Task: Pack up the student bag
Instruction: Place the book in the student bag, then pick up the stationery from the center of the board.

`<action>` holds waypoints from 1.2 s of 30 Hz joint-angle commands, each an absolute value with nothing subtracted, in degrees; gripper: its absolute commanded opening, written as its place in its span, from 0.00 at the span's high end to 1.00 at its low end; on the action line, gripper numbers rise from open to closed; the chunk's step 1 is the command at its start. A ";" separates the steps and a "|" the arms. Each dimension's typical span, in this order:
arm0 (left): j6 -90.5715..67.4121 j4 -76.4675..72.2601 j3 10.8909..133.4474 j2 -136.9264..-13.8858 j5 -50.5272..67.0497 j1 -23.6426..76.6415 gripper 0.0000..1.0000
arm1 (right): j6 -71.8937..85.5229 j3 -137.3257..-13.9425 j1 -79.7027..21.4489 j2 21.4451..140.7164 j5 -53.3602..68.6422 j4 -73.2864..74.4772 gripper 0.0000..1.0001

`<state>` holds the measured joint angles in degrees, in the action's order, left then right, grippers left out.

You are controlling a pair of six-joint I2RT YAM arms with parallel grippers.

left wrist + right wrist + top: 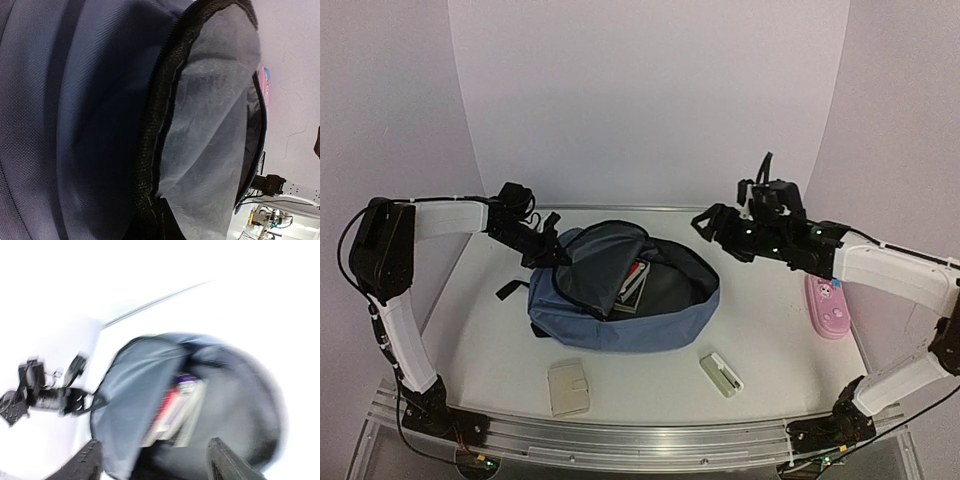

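Note:
The student bag (620, 300), slate-blue with black zippers, lies in the middle of the table with its main compartment open. Books (635, 285) stand inside it. My left gripper (553, 257) is at the bag's left rim, shut on the flap's edge and holding it up. The left wrist view is filled by the bag's blue cloth (75, 120), black zipper band (155, 130) and grey lining (210, 125); the fingertips show at the bottom edge. My right gripper (708, 222) hovers above the bag's right end, open and holding nothing. Its fingertips (90, 455) frame the blurred books (175, 410).
A pink pencil case (828, 305) lies at the right, under the right forearm. In front of the bag lie a beige wallet-like item (568, 387) and a small white and green object (721, 374). A curved white backdrop rises behind the table.

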<state>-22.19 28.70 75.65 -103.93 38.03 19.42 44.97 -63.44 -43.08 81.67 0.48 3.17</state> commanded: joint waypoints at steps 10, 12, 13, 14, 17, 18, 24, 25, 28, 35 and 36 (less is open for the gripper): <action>-24.88 33.48 80.77 -99.41 36.43 17.42 0.21 | 33.09 -56.76 -13.36 73.34 -7.91 29.08 0.08; -24.92 33.72 79.67 -95.70 32.95 17.40 0.04 | 31.45 -57.97 -11.55 75.72 -11.20 30.83 0.06; -24.54 33.94 79.11 -93.79 29.91 17.37 0.02 | 31.10 -58.53 -11.14 77.02 -13.33 31.34 0.06; -24.13 34.13 78.52 -91.73 27.04 17.33 0.00 | 30.84 -59.08 -10.79 78.29 -15.73 31.82 0.06; -22.52 33.66 75.84 -85.47 20.41 17.06 0.00 | 30.01 -60.82 -9.91 83.15 -18.78 32.92 0.05; -21.89 33.06 74.79 -83.83 18.41 16.95 0.00 | 29.66 -61.56 -9.63 84.99 -19.32 33.35 0.05; -20.57 30.34 70.82 -78.84 15.28 16.69 0.00 | 27.94 -66.22 -7.90 96.86 -27.52 37.63 0.08; -20.75 30.25 70.94 -79.06 16.31 16.66 0.00 | 27.93 -66.44 -7.53 98.45 -28.70 37.70 0.09; -21.00 31.07 71.90 -80.24 17.67 16.61 0.00 | 27.49 -67.73 -6.34 103.99 -30.56 38.17 0.14; -21.09 30.43 70.93 -78.95 17.85 16.62 0.00 | 25.91 -70.20 -4.67 110.19 -32.65 38.47 0.23; -21.09 30.41 70.93 -78.97 17.88 16.61 0.00 | 25.67 -70.52 -4.64 110.92 -32.67 38.57 0.23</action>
